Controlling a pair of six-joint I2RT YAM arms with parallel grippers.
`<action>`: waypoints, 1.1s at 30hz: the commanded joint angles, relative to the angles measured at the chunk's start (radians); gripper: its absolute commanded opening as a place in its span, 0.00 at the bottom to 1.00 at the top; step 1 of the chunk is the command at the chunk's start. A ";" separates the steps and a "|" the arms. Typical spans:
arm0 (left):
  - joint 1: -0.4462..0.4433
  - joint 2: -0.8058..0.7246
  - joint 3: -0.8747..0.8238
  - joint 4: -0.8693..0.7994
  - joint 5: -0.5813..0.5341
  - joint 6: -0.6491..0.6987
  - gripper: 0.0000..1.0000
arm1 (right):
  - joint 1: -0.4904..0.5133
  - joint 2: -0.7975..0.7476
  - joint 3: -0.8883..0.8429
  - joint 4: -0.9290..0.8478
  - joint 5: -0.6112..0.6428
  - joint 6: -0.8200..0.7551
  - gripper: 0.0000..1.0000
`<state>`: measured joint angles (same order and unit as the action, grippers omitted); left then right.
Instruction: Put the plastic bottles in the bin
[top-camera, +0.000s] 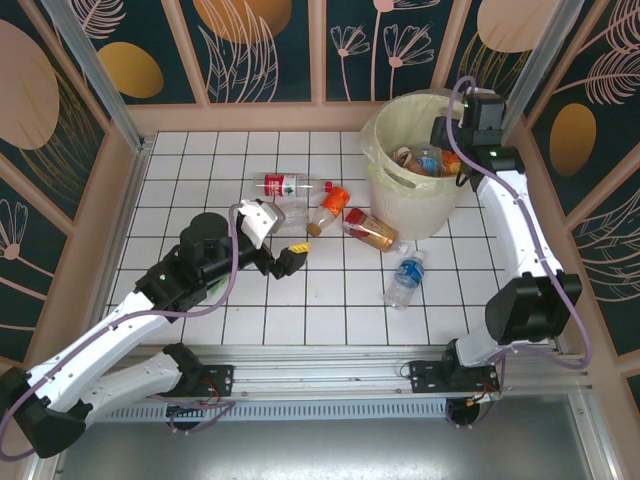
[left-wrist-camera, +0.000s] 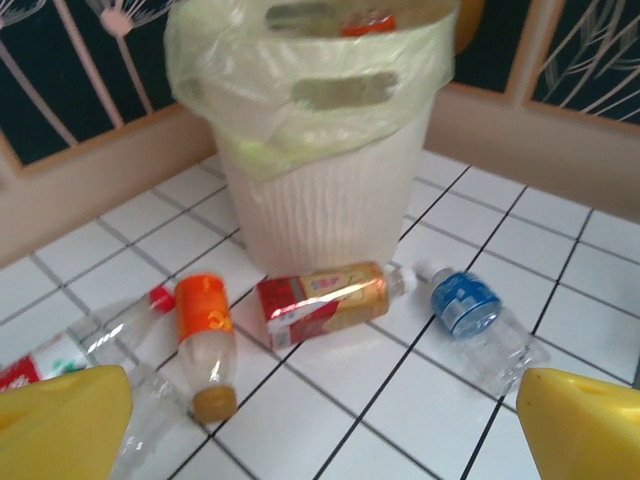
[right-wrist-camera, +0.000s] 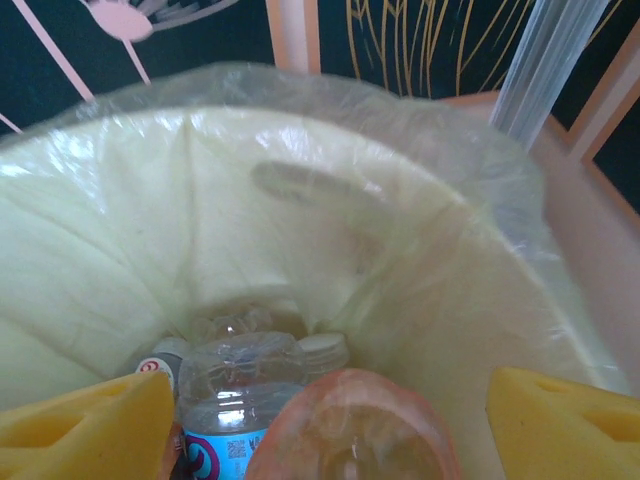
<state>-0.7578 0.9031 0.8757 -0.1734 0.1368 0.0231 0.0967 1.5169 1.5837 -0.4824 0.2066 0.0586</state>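
left pincer (left-wrist-camera: 320, 445) stands wide open with nothing between its yellow pads (left-wrist-camera: 60, 425), high over the white tiled desk (top-camera: 200, 160). right pincer (right-wrist-camera: 325, 420) hangs over the bin (top-camera: 405, 205), its pads apart. an orange-tinted bottle (right-wrist-camera: 350, 430) lies below and between them, clear of both as far as shows.

the right wrist view looks down inside the bin's clear liner (right-wrist-camera: 420, 280), where a blue-labelled clear bottle (right-wrist-camera: 230, 400) with a small code square lies by a white cap (right-wrist-camera: 325, 348).

the left wrist view has the bin's ribbed outside. before it on the desk lie a brown bottle (left-wrist-camera: 320, 300) with a red label, a blue-label bottle (left-wrist-camera: 465, 305) and an orange-label bottle (left-wrist-camera: 203, 318). all print is too blurred to read.
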 joint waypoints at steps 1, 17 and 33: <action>0.002 -0.016 0.051 -0.110 -0.129 -0.048 0.99 | -0.005 -0.107 -0.027 0.029 -0.066 -0.009 0.83; 0.003 0.130 0.193 -0.623 -0.613 -0.309 0.99 | 0.106 -0.616 -0.508 0.170 -0.764 0.077 0.86; 0.245 0.376 0.164 -0.680 -0.473 -0.395 0.99 | 0.247 -0.841 -0.781 0.279 -0.891 0.225 0.87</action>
<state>-0.5308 1.2434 1.0508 -0.8173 -0.3775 -0.3393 0.3313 0.6991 0.8215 -0.2596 -0.6498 0.2531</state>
